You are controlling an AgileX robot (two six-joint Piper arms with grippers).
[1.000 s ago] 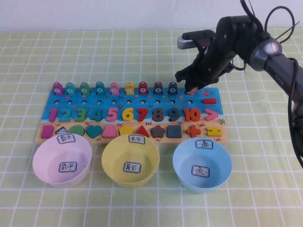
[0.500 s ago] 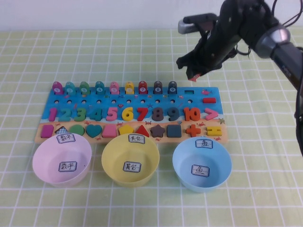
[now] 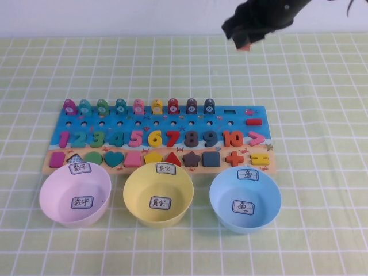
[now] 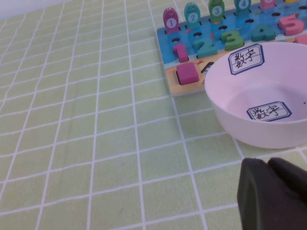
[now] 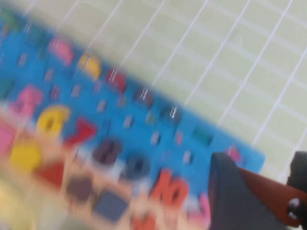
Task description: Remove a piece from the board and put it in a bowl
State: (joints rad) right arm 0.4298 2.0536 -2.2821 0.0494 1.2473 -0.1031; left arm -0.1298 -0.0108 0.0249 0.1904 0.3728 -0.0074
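Green checked cloth covers the whole table, with a pale wall behind it. High above the far side of the board (image 3: 158, 138), at the very top of the high view, the right gripper (image 3: 244, 43) hangs clenched on the piece (image 3: 245, 47), a small orange-red tip showing below its dark fingers. In the right wrist view the piece (image 5: 268, 194) sits as a reddish slab between the two dark fingers (image 5: 235, 196). Most of that arm is cut off by the frame's upper edge, so only the hand's lower part shows.

Beyond the board's far edge the cloth lies open and bare under the gripper. On the board's far row nine fish tokens stand upright, and past the last one, toward the board's right end, one slot sits vacant. Against the board's near edge stand three bowls: the pink bowl (image 3: 75, 195) under the left end, the yellow bowl (image 3: 158, 195) under the middle, and the bowl (image 3: 245, 198) of light blue under the right end, apart from one another.

The left gripper (image 4: 273, 196) shows only as a dark mass in its own wrist view, low over the cloth just beside the pink bowl (image 4: 259, 96), on the side away from the board; it is pinched shut, holding nothing. The right wrist view is smeared, so the board's (image 5: 96, 129) small marks cannot be read.
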